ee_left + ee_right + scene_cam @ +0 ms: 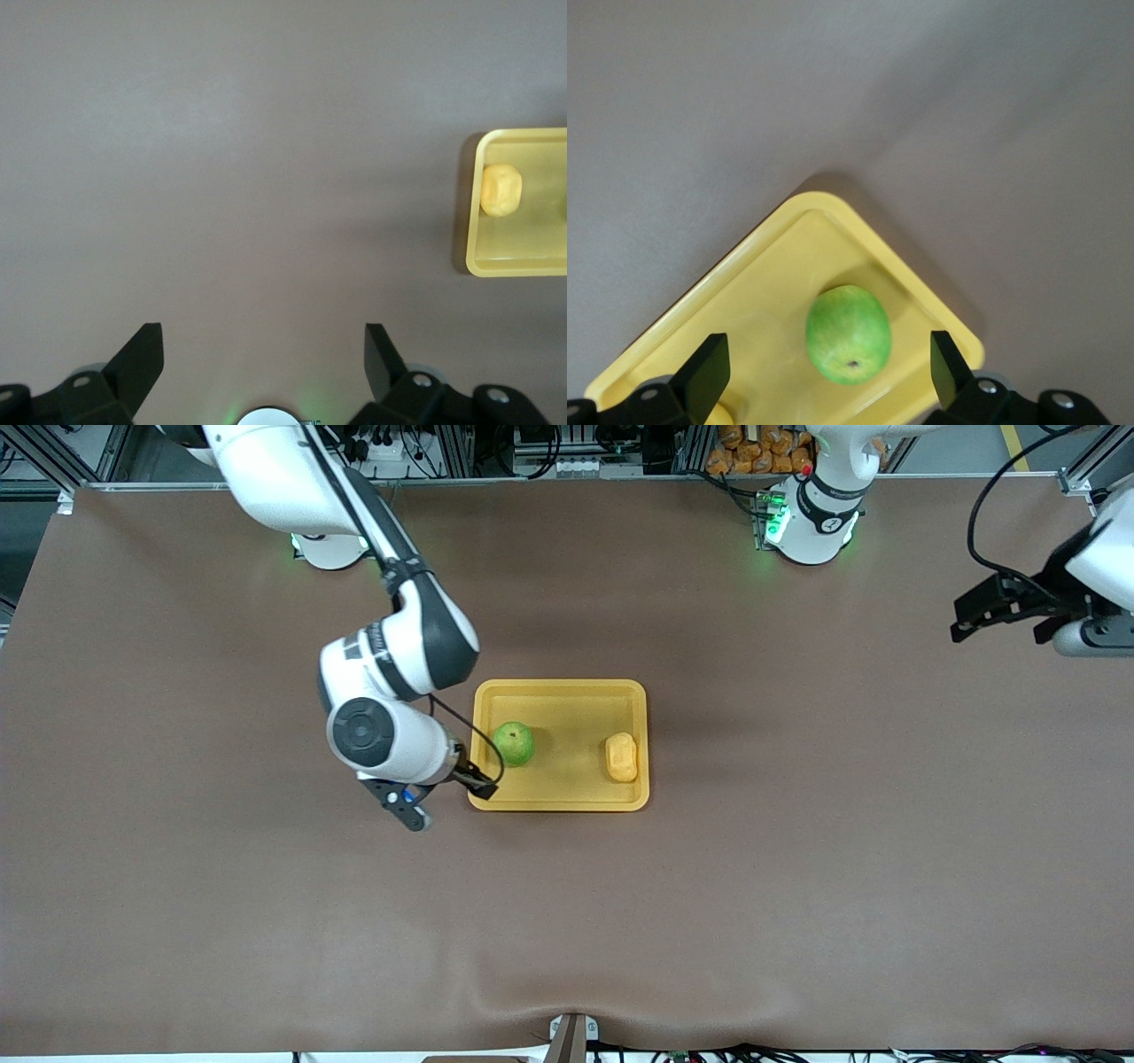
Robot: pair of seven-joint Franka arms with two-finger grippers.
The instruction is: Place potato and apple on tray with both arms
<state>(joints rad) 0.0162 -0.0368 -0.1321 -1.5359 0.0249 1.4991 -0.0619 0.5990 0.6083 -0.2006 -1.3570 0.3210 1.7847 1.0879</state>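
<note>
We see a round green apple (513, 743) and a yellow-orange potato (622, 757) (blocky, smooth) resting apart in the yellow tray (560, 695). The right gripper (443, 797) hangs beside the tray, fingers spread, empty. The left gripper (1001, 608) waits wide open over the table's left-arm end.
</note>
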